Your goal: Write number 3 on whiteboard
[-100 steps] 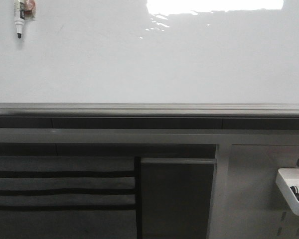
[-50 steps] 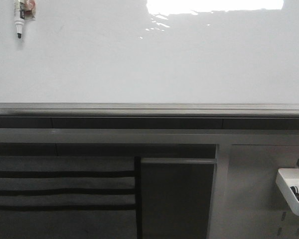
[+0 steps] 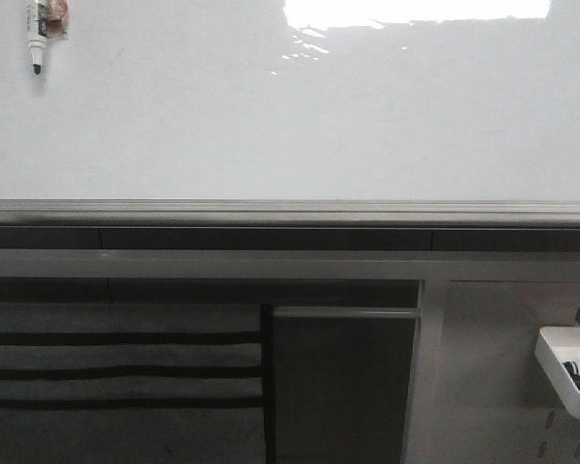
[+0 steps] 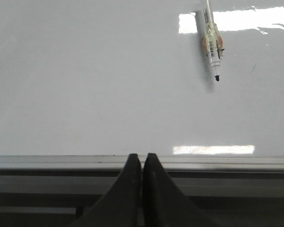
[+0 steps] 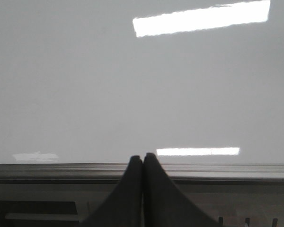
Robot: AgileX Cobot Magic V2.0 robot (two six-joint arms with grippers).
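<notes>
Glossy white whiteboard (image 3: 290, 126), grey metal rail; left fingers (image 4: 131, 175) together, right fingers (image 5: 132, 176) together.

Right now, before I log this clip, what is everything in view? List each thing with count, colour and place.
whiteboard: one, glossy white with light glare, fills the upper half of the front view; no digit written on it.
rail: one, grey metal, along the whiteboard's bottom edge.
marker: one, white body with black tip pointing down, held in a clip on the whiteboard, upper left in the front view.
pegboard panel: one, grey, below the rail at lower right.
tray: one, white, on the pegboard panel at the right edge, holding small dark and pink items too small to identify.
left gripper: one, black, jaws closed and empty, facing the whiteboard.
right gripper: one, black, jaws closed and empty, facing the whiteboard.
</notes>
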